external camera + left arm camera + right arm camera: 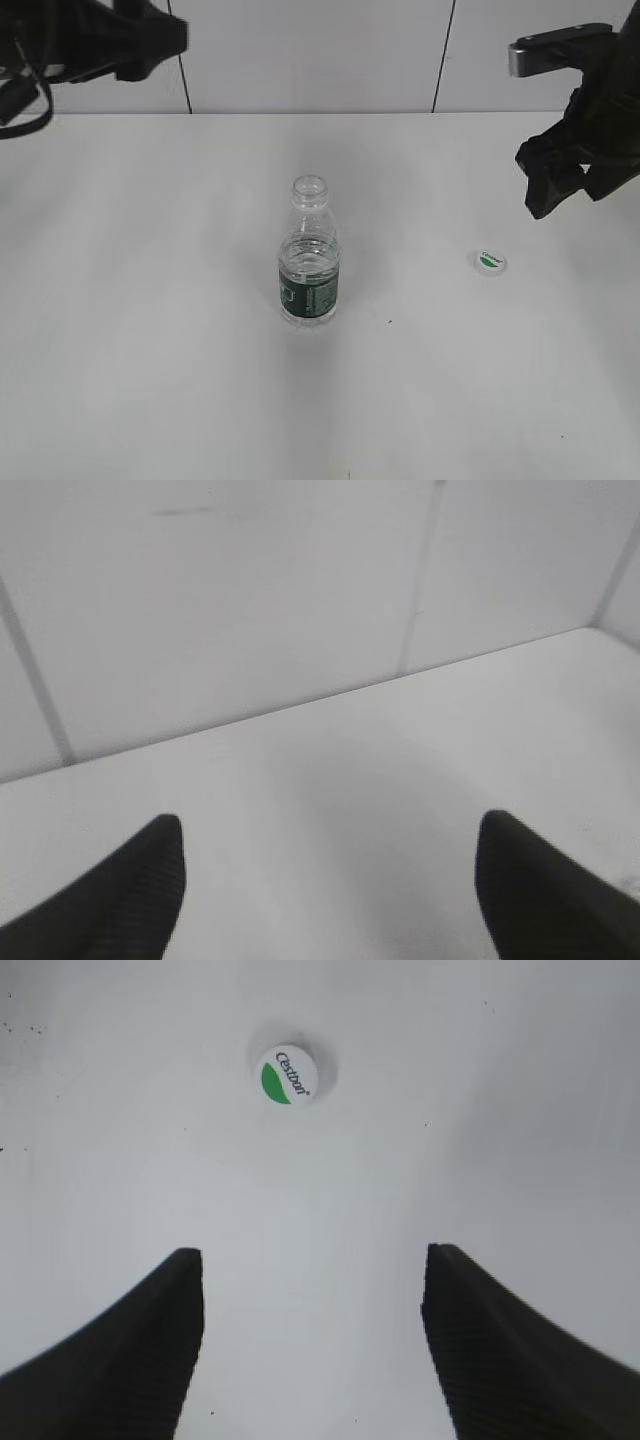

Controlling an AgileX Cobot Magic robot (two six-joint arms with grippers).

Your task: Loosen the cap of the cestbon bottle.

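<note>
The cestbon bottle (309,255) stands upright in the middle of the white table, clear and ribbed with a dark green label band; its neck is open, with no cap on it. The cap (490,262), white with a green leaf mark, lies flat on the table to the bottle's right; it also shows in the right wrist view (286,1075). My right gripper (550,195) (312,1260) is open and empty, raised above the table up and to the right of the cap. My left gripper (330,828) is open and empty, held high at the far left near the wall.
The white table (150,350) meets a pale panelled wall (310,50) at the back. Nothing else stands on the table.
</note>
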